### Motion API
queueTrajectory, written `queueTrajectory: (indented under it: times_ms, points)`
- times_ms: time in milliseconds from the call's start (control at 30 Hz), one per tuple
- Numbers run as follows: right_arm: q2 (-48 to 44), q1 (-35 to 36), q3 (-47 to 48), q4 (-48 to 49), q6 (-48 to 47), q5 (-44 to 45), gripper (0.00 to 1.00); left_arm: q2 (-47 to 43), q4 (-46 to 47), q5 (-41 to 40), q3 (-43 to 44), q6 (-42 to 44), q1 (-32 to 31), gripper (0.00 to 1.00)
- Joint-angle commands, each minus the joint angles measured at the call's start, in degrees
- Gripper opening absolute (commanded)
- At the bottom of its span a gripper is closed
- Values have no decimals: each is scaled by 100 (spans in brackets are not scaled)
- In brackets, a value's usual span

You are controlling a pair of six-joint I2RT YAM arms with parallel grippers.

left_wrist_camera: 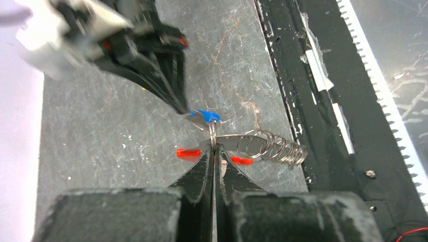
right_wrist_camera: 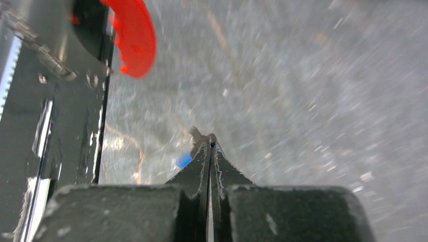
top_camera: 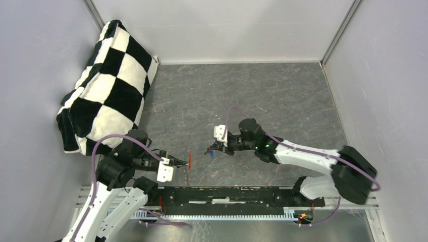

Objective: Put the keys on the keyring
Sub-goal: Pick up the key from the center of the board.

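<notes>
While the left gripper (left_wrist_camera: 214,149) is clamping the red keyring (left_wrist_camera: 188,152) edge-on well above the tabletop (left_wrist_camera: 101,131), with a wire coil (left_wrist_camera: 272,148) lying just beside it, the right gripper (right_wrist_camera: 210,142) is pinching the blue key (left_wrist_camera: 206,116) shut and holding its blade a little way from the keyring. Threading seems to be the step in hand. The key's hole is apart from the keyring's split end, with the right arm moving fast and the left holding firm so nothing is twisting loose.
</notes>
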Motion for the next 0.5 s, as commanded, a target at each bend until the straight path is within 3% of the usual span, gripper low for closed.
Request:
queueTrajectory:
  times_ms: [0, 200, 467]
  points:
    - [-1132, 205, -51, 202, -1062, 253, 1, 182, 434, 493, 270, -744, 1, 2]
    - [-1425, 452, 877, -1066, -2054, 53, 1, 589, 481, 1022, 520, -1102, -4, 2]
    - [-1818, 609, 1531, -1943, -2784, -623, 1, 902, 1096, 1513, 841, -1917, 1, 2]
